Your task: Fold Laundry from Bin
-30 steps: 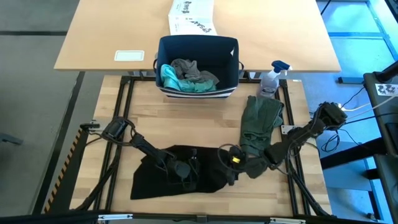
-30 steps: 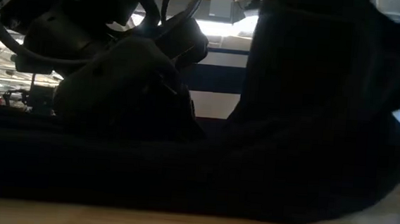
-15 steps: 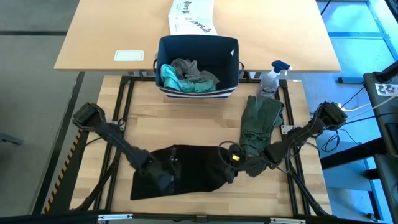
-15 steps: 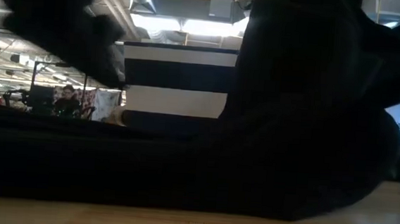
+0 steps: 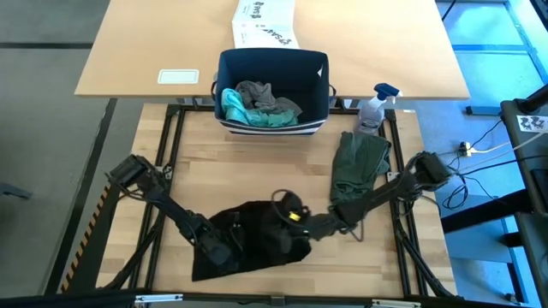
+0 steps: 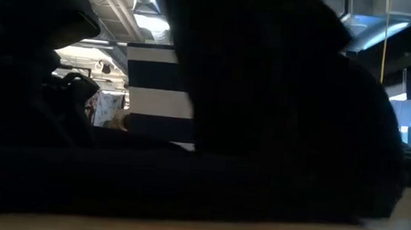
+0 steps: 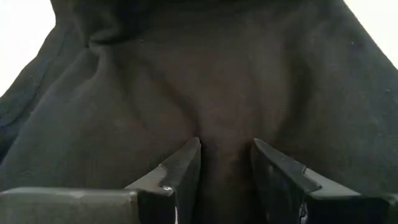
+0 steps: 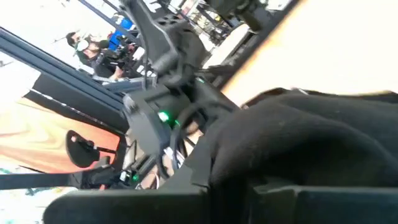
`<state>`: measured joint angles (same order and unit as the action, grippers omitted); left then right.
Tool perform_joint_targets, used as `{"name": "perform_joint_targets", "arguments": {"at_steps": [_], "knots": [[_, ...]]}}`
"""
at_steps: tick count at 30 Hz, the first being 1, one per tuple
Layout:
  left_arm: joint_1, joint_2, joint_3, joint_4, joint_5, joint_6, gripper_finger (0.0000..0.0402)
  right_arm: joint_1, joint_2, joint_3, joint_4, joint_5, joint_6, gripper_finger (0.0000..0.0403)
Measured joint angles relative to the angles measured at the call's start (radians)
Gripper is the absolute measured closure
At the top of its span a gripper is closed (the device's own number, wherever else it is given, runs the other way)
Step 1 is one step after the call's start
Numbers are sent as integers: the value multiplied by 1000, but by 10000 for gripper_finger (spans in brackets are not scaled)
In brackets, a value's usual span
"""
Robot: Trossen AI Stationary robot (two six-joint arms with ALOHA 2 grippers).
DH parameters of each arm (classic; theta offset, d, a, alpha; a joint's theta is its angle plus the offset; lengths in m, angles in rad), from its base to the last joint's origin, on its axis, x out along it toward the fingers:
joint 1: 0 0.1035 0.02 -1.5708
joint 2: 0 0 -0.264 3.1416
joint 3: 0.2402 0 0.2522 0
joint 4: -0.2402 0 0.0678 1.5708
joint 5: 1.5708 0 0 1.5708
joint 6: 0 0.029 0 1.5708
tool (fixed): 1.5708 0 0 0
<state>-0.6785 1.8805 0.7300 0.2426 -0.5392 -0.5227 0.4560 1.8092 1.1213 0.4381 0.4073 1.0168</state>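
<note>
Two tools meet at the black T-shirt (image 5: 253, 239) on the bench's (image 5: 257, 162) near edge: left tool (image 7: 225, 163) part-spread over cloth, right tool (image 5: 276, 233) clenched on it. Olive-green piece (image 5: 357, 162) lies beside; bin (image 5: 272, 90) behind, spray bottle (image 5: 374, 108) nearby.

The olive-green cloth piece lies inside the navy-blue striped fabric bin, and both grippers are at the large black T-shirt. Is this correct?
Not quite. In the high view the olive-green cloth piece lies on the wooden table, right of the navy-blue striped fabric bin. The left gripper and right gripper are at the large black T-shirt.
</note>
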Motion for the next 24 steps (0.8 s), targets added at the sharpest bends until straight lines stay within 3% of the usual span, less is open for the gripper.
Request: {"name": "perform_joint_targets", "arguments": {"at_steps": [8,12,15,18,24], "knots": [[10,-11,6,61,3,93,261,-69,159,218,-22,-87,-72,384],[-30,-145,52,-181,41,89,260,-73,178,247,-54,-100,-72,381],[-93,-284,98,-410,56,-52,260,-71,178,248,-61,-89,-72,382],[-183,-346,77,-555,53,-224,260,-70,178,248,-69,-87,-58,383],[-330,-246,-84,-454,-24,-538,260,-71,181,247,-40,-82,-30,381]]}}
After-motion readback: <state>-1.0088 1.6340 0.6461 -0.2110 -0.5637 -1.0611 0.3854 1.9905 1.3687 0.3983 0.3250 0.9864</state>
